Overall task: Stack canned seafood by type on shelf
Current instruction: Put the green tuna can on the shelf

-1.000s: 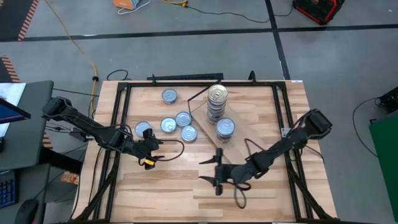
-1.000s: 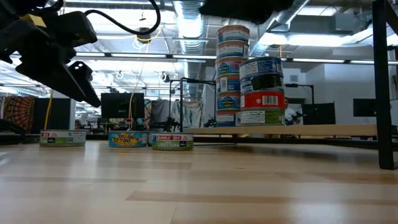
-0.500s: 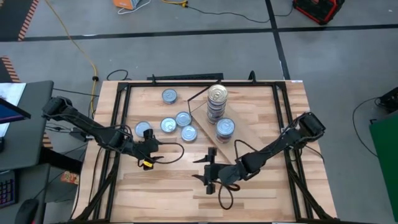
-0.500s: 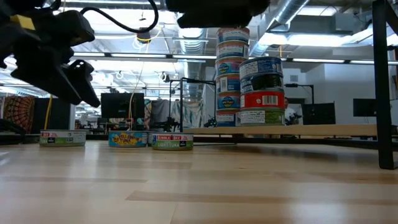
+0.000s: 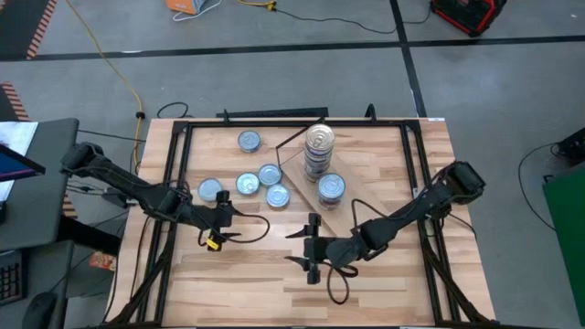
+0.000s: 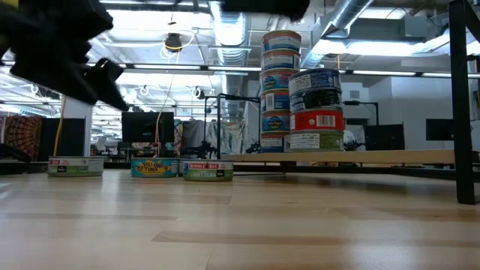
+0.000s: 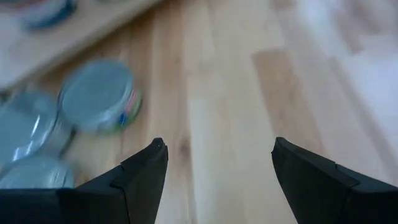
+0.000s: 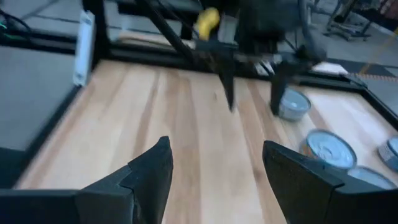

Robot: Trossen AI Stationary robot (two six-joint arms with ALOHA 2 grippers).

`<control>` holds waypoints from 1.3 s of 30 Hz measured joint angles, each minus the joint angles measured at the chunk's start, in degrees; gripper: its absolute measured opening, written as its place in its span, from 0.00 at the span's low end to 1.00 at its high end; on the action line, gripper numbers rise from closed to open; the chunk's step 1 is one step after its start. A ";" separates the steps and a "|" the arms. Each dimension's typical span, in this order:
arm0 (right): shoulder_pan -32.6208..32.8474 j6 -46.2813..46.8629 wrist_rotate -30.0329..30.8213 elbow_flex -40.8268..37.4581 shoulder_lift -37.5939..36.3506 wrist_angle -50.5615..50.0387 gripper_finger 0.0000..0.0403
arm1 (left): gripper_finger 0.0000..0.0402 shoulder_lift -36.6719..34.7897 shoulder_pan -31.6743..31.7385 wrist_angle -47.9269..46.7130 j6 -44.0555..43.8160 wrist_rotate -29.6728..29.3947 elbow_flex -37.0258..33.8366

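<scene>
risk of knocking the two tuna tin stacks (image 5: pixel 322 164) on the shelf (image 5: pixel 352 206), centre of the high view, if a hand swings in too high or fast; could also nudge the five loose tins (image 5: pixel 259 177) left of them on the worktop (image 5: pixel 393 274). left hand (image 5: pixel 222 226) low at centre left, fingers spread, empty, just below the loose tins. right hand (image 5: pixel 309 249) lower centre, spread, empty, facing it.
</scene>
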 joint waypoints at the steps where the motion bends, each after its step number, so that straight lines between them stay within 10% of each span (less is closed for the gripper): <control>1: -0.50 0.31 -0.02 -0.15 0.13 -0.19 0.69 | 0.68 0.03 0.68 1.91 1.47 1.50 0.00; 8: -1.65 6.74 -1.55 0.00 -0.06 0.05 0.69 | 0.68 7.65 2.55 10.83 12.50 3.10 0.00; 15: 1.71 11.28 -1.52 -0.05 -2.52 -4.44 0.69 | 0.68 17.37 3.94 18.21 26.72 -8.72 0.02; 20: 3.96 11.05 -1.32 -0.02 -4.98 -5.80 0.69 | 0.66 21.69 9.17 21.63 27.33 -3.37 0.00; 39: 4.29 10.25 -1.07 0.00 -5.43 -6.34 0.69 | 0.39 40.57 15.85 25.72 54.36 -7.51 9.06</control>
